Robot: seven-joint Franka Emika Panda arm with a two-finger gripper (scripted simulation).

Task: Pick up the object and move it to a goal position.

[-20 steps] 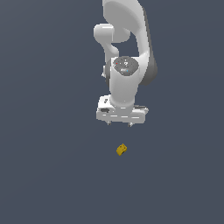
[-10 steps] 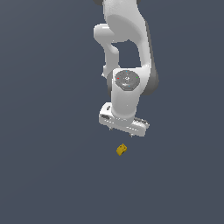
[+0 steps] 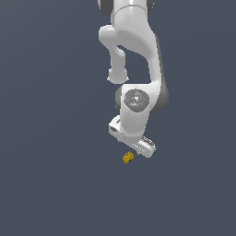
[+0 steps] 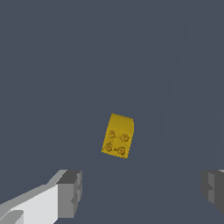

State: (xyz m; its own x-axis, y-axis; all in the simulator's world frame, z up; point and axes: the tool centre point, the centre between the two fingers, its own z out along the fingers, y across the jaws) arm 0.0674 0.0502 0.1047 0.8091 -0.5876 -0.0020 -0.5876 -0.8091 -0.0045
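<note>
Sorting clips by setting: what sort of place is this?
Likely a bare simulated test scene: a flat, featureless grey-blue ground, one white robot arm with open gripper, and a small yellow studded block lying alone.

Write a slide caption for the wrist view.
Open claw poised above a small yellow studded block.

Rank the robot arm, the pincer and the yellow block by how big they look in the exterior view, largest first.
1. Robot arm, by far the largest, filling the upper middle of the view.
2. Pincer, the white crosspiece at the arm's lower end.
3. Yellow block, a tiny piece just below the pincer, clearly the smallest.
</note>
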